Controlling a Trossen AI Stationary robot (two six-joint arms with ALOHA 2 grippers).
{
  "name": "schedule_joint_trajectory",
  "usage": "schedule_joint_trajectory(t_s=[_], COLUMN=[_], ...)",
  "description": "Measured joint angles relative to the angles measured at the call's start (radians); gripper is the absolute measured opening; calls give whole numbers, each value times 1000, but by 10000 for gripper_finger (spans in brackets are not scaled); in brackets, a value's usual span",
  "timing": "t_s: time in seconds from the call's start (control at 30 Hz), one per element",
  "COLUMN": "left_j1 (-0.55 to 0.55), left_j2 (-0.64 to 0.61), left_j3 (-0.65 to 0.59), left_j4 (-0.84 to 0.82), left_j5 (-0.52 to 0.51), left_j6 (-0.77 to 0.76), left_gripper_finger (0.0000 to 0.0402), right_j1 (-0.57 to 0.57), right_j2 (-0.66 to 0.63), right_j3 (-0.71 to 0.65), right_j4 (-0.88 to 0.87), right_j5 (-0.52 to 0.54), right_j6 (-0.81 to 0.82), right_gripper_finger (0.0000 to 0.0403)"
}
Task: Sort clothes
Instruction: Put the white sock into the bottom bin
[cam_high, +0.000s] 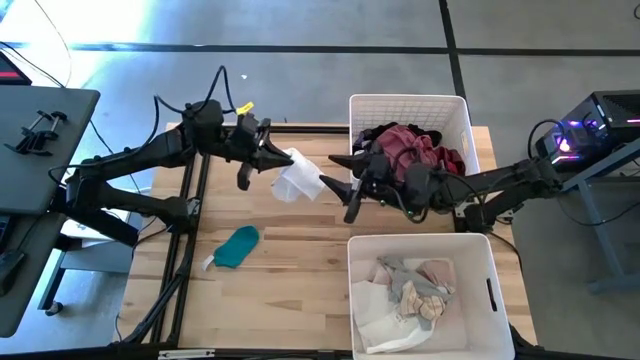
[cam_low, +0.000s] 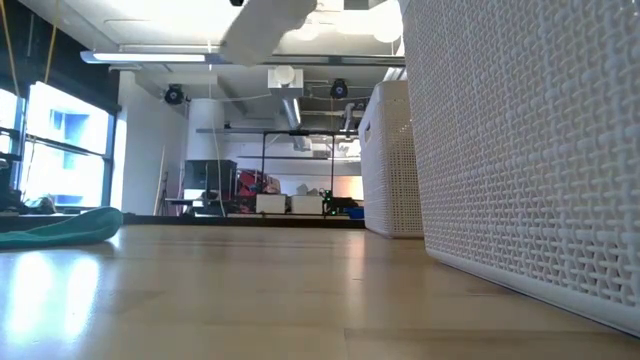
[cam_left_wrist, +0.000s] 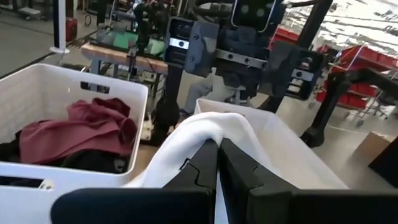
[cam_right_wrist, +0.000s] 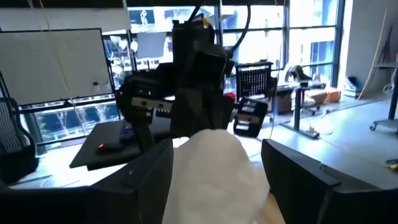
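Two claws meet over the middle of the wooden surface (cam_high: 300, 270), a white garment (cam_high: 296, 177) between them. Farthest left on the boards lies a teal garment (cam_high: 238, 246), flat and well apart from both arms (the low view shows it as a low teal mound at the edge). Next comes the left claw (cam_high: 272, 160), its fingers pinched tight on one end of the white garment; the left wrist view shows the cloth draped over the closed dark fingers (cam_left_wrist: 217, 165). The white garment hangs clear of the surface, sagging toward the right claw (cam_high: 335, 172), whose fingers (cam_right_wrist: 149, 168) stand wide apart on either side of the cloth without clamping it. Just right of that, the far bin (cam_high: 455, 110) holds a heap of maroon and black clothes (cam_high: 412, 148), the right arm crossing in front of it. The near bin (cam_high: 495, 300) holds pale clothes (cam_high: 412, 292) in white, grey and pink.
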Motion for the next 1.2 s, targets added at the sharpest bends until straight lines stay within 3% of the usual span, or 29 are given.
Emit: schedule_joint_trajectory(t_s=[0.37, 0.57, 0.7, 1.03, 1.2], left_j1=[-34, -34, -42, -87, -93], left_j2=[14, 42, 65, 104, 105], left_j3=[0, 0, 0, 0, 0], left_j4=[53, 56, 85, 215, 214], left_j5=[0, -3, -4, 51, 52], left_j6=[-32, -32, -33, -57, -67], left_gripper_finger=[0, 0, 0, 0, 0], right_j1=[-11, -47, -55, -83, -79], right_j2=[44, 121, 166, 193, 193], right_j3=[0, 0, 0, 0, 0], right_j4=[1, 1, 8, 29, 125], right_j5=[-6, -156, -130, -71, -75], right_j6=[-128, -9, 4, 72, 2], right_gripper_finger=[227, 227, 221, 165, 92])
